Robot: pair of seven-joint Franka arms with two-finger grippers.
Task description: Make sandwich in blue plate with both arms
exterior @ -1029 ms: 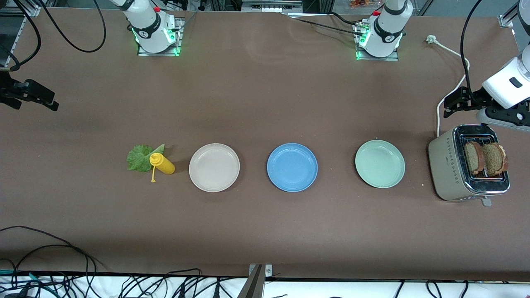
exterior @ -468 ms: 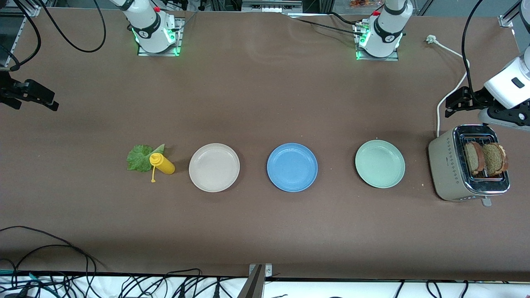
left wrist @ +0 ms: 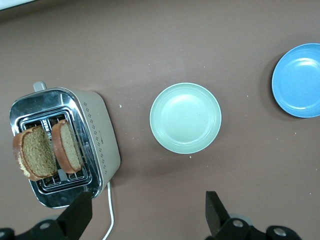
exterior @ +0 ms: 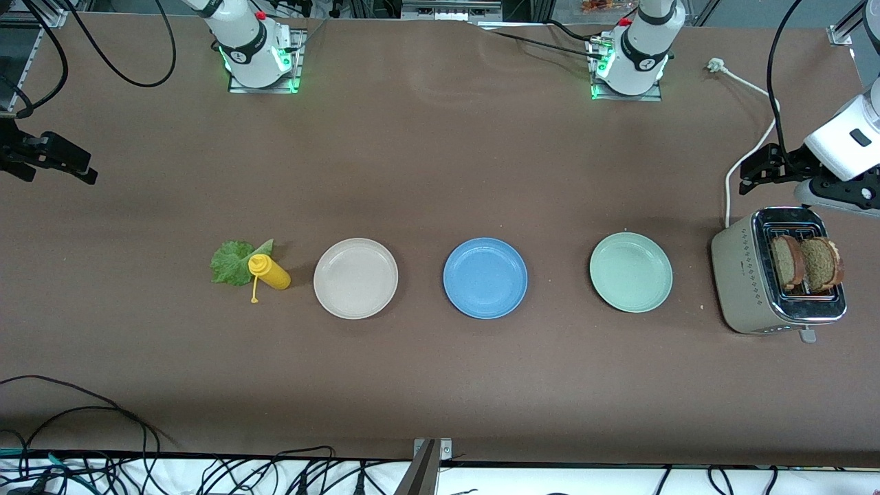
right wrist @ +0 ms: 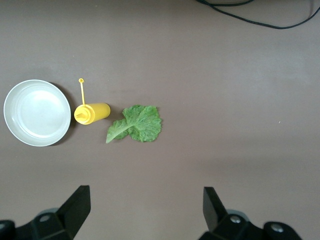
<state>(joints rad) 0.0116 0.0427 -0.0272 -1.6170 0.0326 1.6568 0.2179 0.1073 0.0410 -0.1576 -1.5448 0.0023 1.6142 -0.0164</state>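
The left hand (exterior: 753,172) holds still at frame right, fingers spread above the toaster (exterior: 777,282); the right hand (exterior: 58,159) waits spread; the blue plate (exterior: 485,278) sits bare.

No legible text, label, brand, number or sign is found in any view. A small dark mark is seen on the side of the toaster (exterior: 744,273), but it cannot be read.

Probably lab: bolted arm bases (exterior: 260,65), cables (exterior: 82,440)
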